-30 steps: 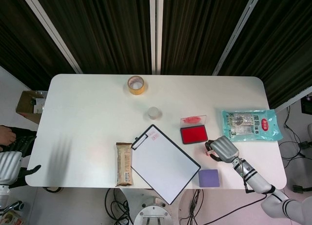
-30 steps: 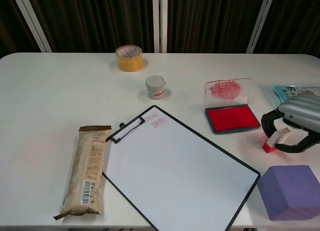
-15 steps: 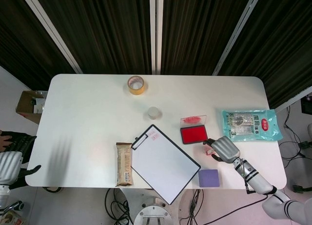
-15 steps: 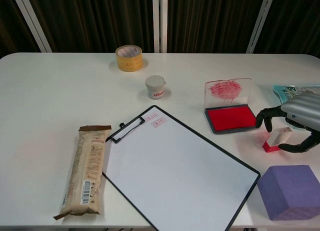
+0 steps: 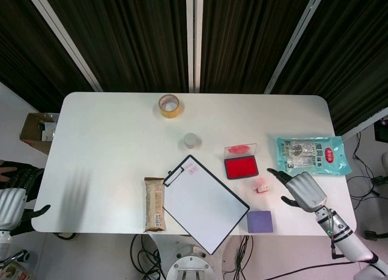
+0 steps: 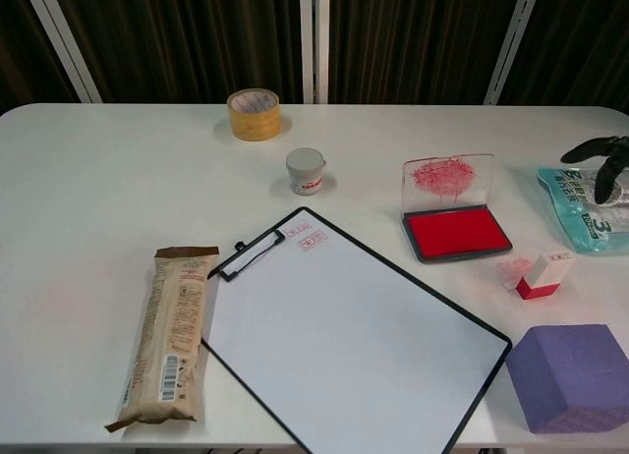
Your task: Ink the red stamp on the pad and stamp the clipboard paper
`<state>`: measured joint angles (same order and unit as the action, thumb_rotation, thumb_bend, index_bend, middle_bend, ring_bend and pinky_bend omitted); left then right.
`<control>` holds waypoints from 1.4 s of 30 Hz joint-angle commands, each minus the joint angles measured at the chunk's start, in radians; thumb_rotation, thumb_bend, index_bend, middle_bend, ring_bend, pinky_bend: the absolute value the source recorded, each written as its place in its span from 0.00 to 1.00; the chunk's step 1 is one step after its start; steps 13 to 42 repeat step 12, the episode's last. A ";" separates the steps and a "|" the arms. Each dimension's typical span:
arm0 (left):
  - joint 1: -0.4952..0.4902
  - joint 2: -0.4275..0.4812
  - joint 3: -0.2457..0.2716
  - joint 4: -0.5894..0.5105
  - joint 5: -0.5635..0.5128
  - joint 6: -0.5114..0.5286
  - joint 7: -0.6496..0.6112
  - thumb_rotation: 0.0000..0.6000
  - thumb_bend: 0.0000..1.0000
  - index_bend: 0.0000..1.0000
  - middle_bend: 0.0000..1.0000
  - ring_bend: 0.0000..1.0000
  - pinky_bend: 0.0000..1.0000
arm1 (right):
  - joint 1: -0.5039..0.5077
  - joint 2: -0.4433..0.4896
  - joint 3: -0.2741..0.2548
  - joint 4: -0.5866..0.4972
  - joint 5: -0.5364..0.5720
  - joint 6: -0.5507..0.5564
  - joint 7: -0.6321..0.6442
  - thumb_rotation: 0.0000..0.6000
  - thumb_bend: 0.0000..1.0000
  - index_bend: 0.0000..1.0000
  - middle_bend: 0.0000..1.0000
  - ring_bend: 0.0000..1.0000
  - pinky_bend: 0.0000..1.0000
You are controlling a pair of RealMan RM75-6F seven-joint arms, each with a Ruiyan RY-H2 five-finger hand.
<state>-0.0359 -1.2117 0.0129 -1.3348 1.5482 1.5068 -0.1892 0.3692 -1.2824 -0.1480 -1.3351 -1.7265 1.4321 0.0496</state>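
Observation:
The red stamp (image 6: 543, 275) (image 5: 262, 185) stands free on the table, just right of the open red ink pad (image 6: 458, 232) (image 5: 241, 166). The clipboard (image 6: 346, 338) (image 5: 204, 202) lies at the front middle with white paper and small red marks near its clip. My right hand (image 5: 303, 190) (image 6: 603, 165) is open, fingers spread, lifted to the right of the stamp and holding nothing. My left hand (image 5: 13, 202) hangs off the table's left edge; its fingers are mostly hidden.
A purple block (image 6: 573, 376) sits at the front right, a green packet (image 5: 312, 155) at the right, a wrapped snack bar (image 6: 169, 333) left of the clipboard. A small white jar (image 6: 305, 171) and a tape roll (image 6: 254, 113) stand further back.
My right hand has let go of the stamp, opened, and drawn away up and to the right. The stamp is left standing beside the ink pad.

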 commanded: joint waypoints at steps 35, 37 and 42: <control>-0.010 0.031 -0.020 -0.059 0.009 0.028 0.046 1.00 0.00 0.14 0.16 0.13 0.25 | -0.216 0.139 0.046 -0.158 0.264 0.045 0.024 1.00 0.18 0.00 0.00 0.00 0.00; -0.010 0.031 -0.020 -0.059 0.009 0.028 0.046 1.00 0.00 0.14 0.16 0.13 0.25 | -0.216 0.139 0.046 -0.158 0.264 0.045 0.024 1.00 0.18 0.00 0.00 0.00 0.00; -0.010 0.031 -0.020 -0.059 0.009 0.028 0.046 1.00 0.00 0.14 0.16 0.13 0.25 | -0.216 0.139 0.046 -0.158 0.264 0.045 0.024 1.00 0.18 0.00 0.00 0.00 0.00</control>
